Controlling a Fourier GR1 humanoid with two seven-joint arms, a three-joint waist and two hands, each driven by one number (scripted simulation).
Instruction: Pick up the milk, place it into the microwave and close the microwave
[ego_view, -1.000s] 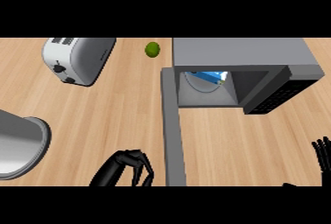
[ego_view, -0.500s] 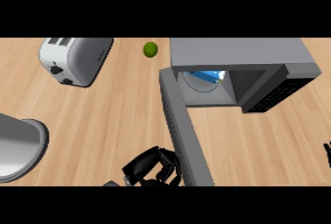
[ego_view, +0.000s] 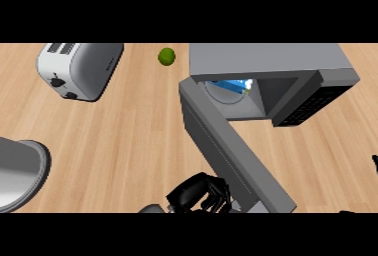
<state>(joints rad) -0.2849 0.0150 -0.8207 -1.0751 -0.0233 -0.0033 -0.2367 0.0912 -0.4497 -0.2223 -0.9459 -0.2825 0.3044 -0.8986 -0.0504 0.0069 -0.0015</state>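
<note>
At the far left edge of the wooden worktop (ego_view: 125, 140) sits a grey metal bowl (ego_view: 18, 172), partly cut off by the view. Above it, near the top, a white and silver toaster (ego_view: 77, 70) lies at a slant. Further right a small green lime (ego_view: 167, 56) rests just beside the grey microwave (ego_view: 273, 62). Low in the middle, the left robot hand (ego_view: 198, 194) shows with its black fingers curled in, holding nothing, close against the outer face of the microwave door (ego_view: 232, 150). That door stands swung out from the oven, a long grey slab running down towards the lower edge. Inside the open cavity the milk (ego_view: 238, 85) shows as a small blue and white carton, lying on its side on the pale round turntable (ego_view: 220, 96); only its top part can be seen. At the right edge a black sliver of the right robot hand (ego_view: 375, 163) peeks in; whether it is wide or closed cannot be told.
</note>
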